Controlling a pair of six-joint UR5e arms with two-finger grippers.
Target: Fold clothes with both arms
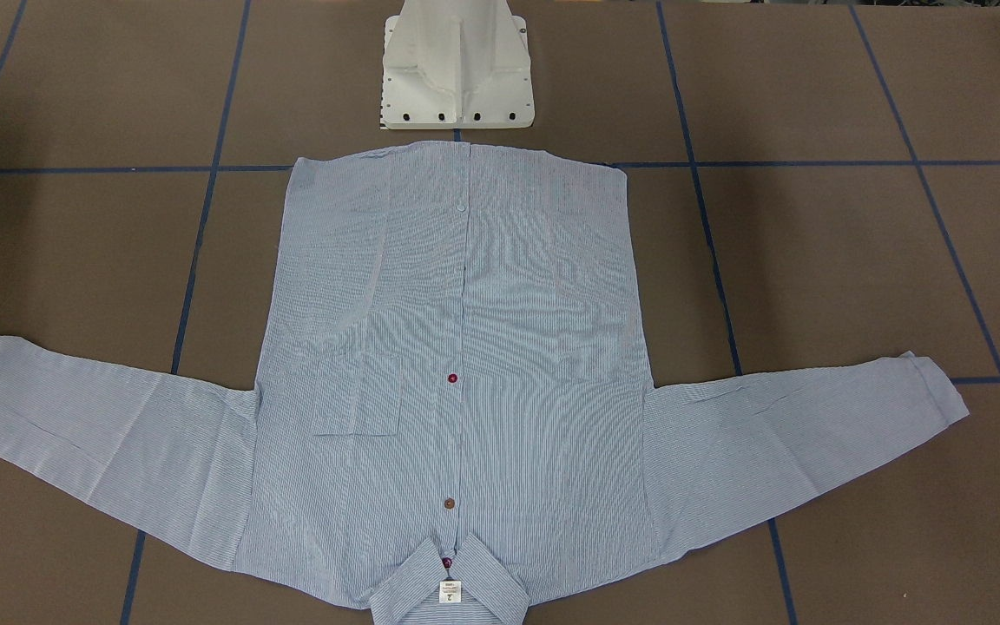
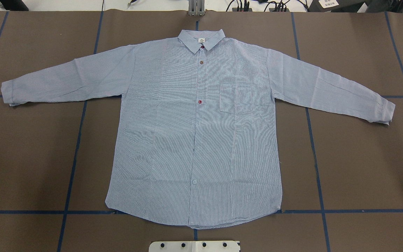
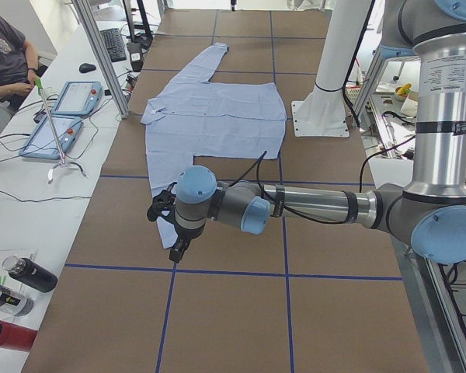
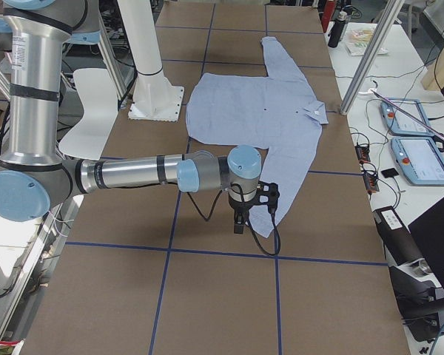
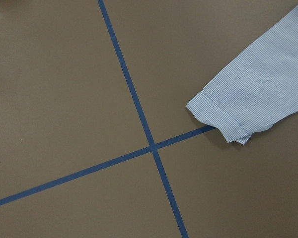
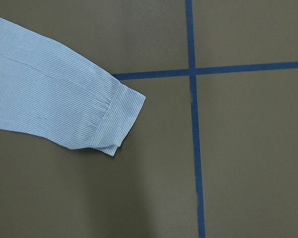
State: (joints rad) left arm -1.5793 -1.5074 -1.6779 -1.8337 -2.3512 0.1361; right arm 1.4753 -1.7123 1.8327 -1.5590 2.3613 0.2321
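1. Tabletop (image 2: 30,157), brown and crossed by blue tape lines, carries the one garment.
2. The striped button-up shirt (image 2: 173,122) lies flat at its middle, front up. The collar (image 2: 201,36) is away from the robot and both sleeves are spread wide. No fold is made yet, and this layout looks like the starting pose.
3. The left arm (image 3: 318,206) and the right arm (image 4: 133,174) each stretch out well above the table toward a sleeve end, probably so each can take one sleeve.
4. The left pincer (image 3: 176,249) and the right pincer (image 4: 239,222) point down near the cuffs. I cannot tell whether either is open or closed.
5. The left cuff (image 5: 216,116) and the right cuff (image 6: 116,121) rest flat, each near a tape crossing.
6. The dark red buttons (image 2: 199,101) run down the placket.
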